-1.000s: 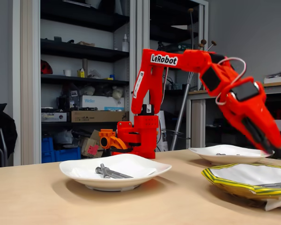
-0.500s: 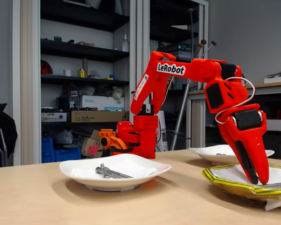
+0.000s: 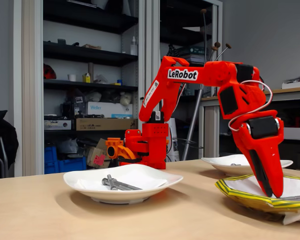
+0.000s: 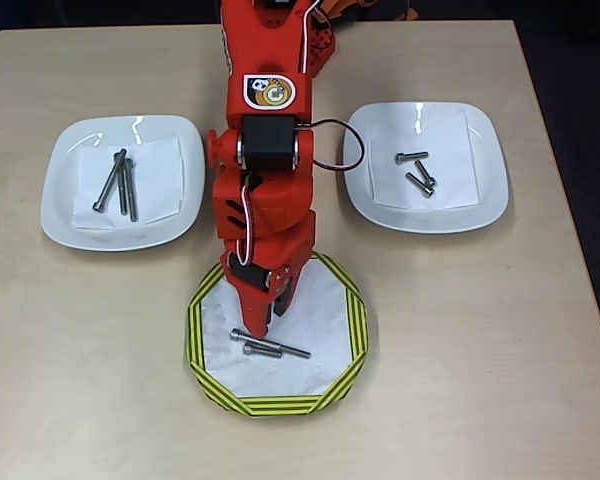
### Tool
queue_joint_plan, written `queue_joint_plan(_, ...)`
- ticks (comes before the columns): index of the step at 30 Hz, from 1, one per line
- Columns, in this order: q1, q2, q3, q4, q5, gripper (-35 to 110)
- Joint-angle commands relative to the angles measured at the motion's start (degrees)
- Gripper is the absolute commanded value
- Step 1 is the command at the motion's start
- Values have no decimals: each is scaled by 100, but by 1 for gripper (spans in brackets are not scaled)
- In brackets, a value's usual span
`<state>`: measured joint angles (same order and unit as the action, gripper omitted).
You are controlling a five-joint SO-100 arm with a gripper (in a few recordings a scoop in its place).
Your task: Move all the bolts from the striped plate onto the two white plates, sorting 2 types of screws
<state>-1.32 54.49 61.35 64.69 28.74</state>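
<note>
We see the table (image 4: pixel 460 330) from overhead, with three plates set in a triangle and bare wood between them. The striped plate (image 4: pixel 352 340) lies nearest the lower edge of the picture, well clear of every table edge, and holds two bolts (image 4: pixel 276 349) side by side on white paper: one long, and a shorter one just below it. The gripper (image 4: pixel 261 325) points down into this plate, its tips just above the upper bolt; in the fixed view the gripper (image 3: pixel 273 191) stands almost upright inside the striped plate (image 3: pixel 240 196). Its fingers lie close together, but are not fully closed; we cannot tell whether they touch a bolt. The left white plate (image 4: pixel 60 200) holds three long bolts (image 4: pixel 120 182) lying nearly parallel, and the right white plate (image 4: pixel 485 190) holds three short bolts (image 4: pixel 417 174) in a loose cluster. Both white plates sit apart from the striped plate, with the arm (image 4: pixel 265 150) reaching down between them. The right white plate lies near the right table edge, the left white plate near the left edge. In the fixed view, shelves (image 3: pixel 80 55) with boxes stand behind the table.
</note>
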Motion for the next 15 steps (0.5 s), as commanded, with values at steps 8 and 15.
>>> queue_joint_plan(8,-53,62,-861,396,53,11)
queue_joint_plan(15,-53,-193,-905,422,202,10)
